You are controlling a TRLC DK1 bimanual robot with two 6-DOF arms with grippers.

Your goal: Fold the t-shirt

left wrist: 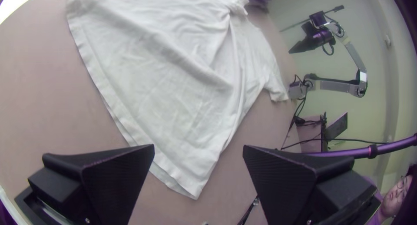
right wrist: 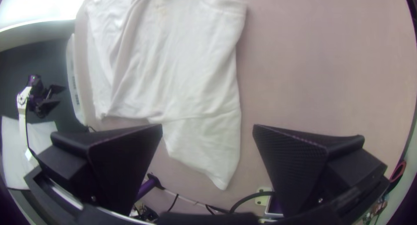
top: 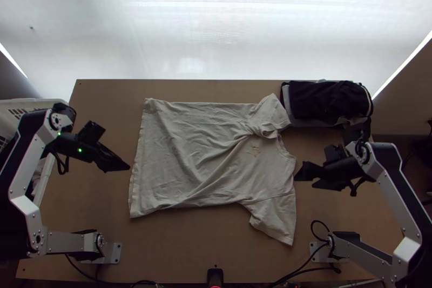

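Note:
In the top view the pale t-shirt [top: 200, 153] lies spread on the table, its hem toward the left arm and its collar end toward the right arm. Wrinkles run across its body, and the sleeve nearer the window is bunched. My left gripper [top: 128, 168] is by the hem; in the left wrist view the gripper [left wrist: 198, 149] stands open, the t-shirt [left wrist: 173, 77] beyond its fingers. Beside the collar end is my right gripper [top: 297, 175]. The right wrist view shows the gripper [right wrist: 207, 127] open with nothing held, the sleeve of the t-shirt [right wrist: 204, 142] lying between its spread fingers' outlines.
A dark folded cloth pile [top: 326, 101] lies at the table's far right corner, close to the bunched sleeve. At the left edge stands a white basket [top: 32, 105]. Cables [top: 302, 270] run along the near edge. Bare tabletop [top: 200, 245] shows in front of the t-shirt.

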